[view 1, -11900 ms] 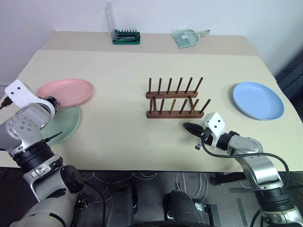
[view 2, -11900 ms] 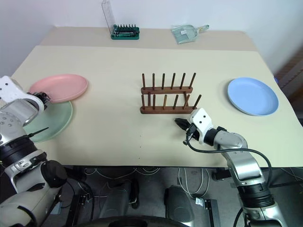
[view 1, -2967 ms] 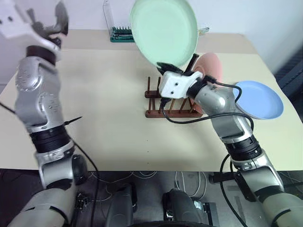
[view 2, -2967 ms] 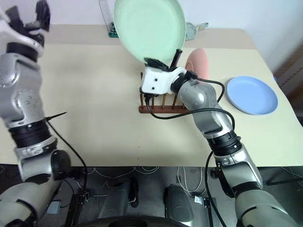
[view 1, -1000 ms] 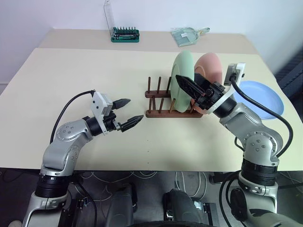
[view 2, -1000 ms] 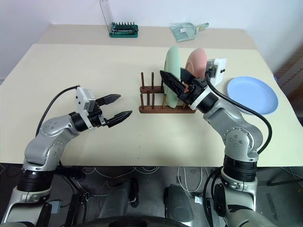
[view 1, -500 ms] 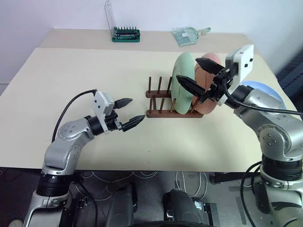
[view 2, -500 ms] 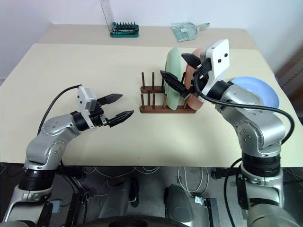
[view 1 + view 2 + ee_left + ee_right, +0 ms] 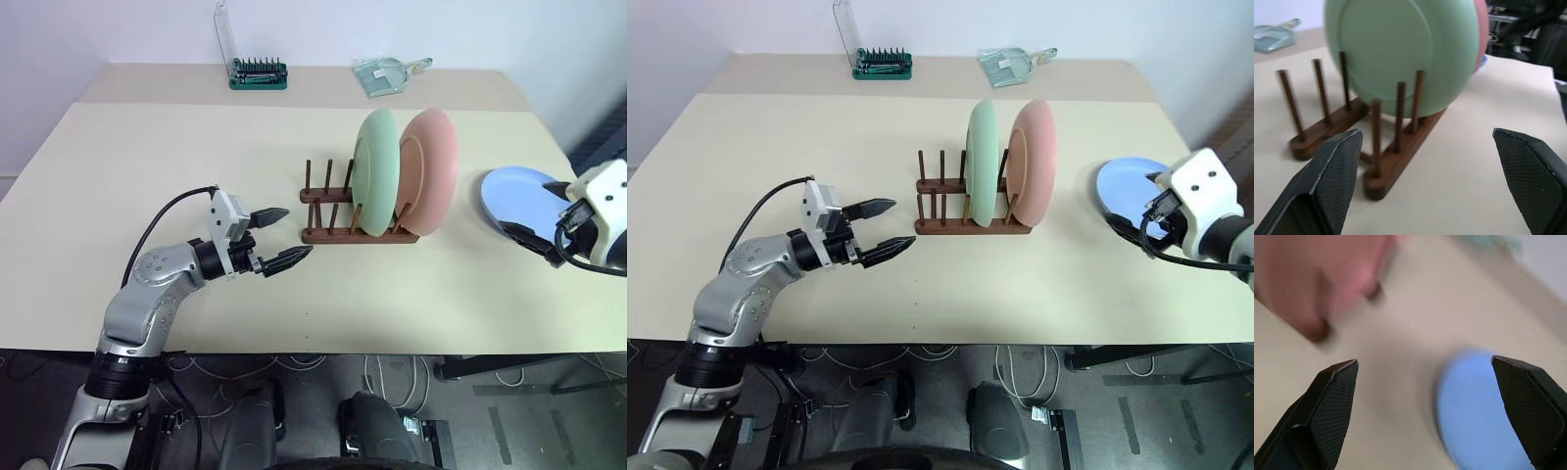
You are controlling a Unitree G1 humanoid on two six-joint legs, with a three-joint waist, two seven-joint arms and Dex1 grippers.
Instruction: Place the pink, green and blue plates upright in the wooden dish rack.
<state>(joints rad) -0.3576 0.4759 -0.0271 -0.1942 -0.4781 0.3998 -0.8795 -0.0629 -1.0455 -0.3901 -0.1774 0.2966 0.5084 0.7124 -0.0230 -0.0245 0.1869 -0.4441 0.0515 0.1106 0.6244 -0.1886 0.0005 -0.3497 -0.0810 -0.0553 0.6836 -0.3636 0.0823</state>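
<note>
The wooden dish rack (image 9: 355,212) stands near the middle of the bench (image 9: 196,147), and everything else is placed from it here. Two plates stand upright on edge in the rack's right-hand slots: the green plate (image 9: 376,171), and just to its right the pink plate (image 9: 428,172), the two side by side with a narrow gap between them. The pegs at the rack's left end hold nothing.

The blue plate (image 9: 519,196) lies flat on the bench well to the right of the rack, apart from it.

The left claw (image 9: 277,238) hangs just to the left of the rack, pointing towards it, its two black fingers spread wide and holding nothing. From its own wrist camera the rack and the green plate sit between the spread fingers (image 9: 1334,169), not touched by either.

The right claw (image 9: 1138,223) is far to the right of the rack, over the near edge of the blue plate. Its fingers (image 9: 1332,401) are also spread wide and empty, with the blue plate seen between them.

Behind the rack, at the far edge of the bench, sit a green case of tool bits (image 9: 260,73) and a small clear packet (image 9: 387,73).
</note>
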